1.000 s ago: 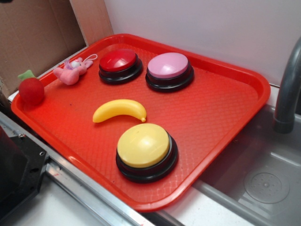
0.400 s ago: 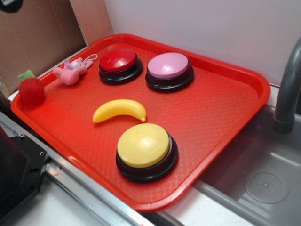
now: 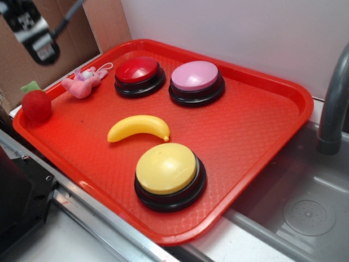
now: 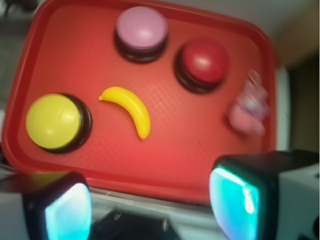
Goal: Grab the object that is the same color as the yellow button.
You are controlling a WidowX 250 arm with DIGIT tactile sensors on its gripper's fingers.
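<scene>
Now the gripper (image 4: 150,205) is hovering high at the far left of the red tray (image 3: 262,125), its jaws spread wide and empty, well apart from everything. The toy banana (image 3: 138,127) is lying flat mid-tray, just beyond the yellow button (image 3: 166,168). Descending over its thick middle, with the fingers (image 4: 67,210) straddling the curve crosswise, looks best, while staying clear of the button's dome.
</scene>
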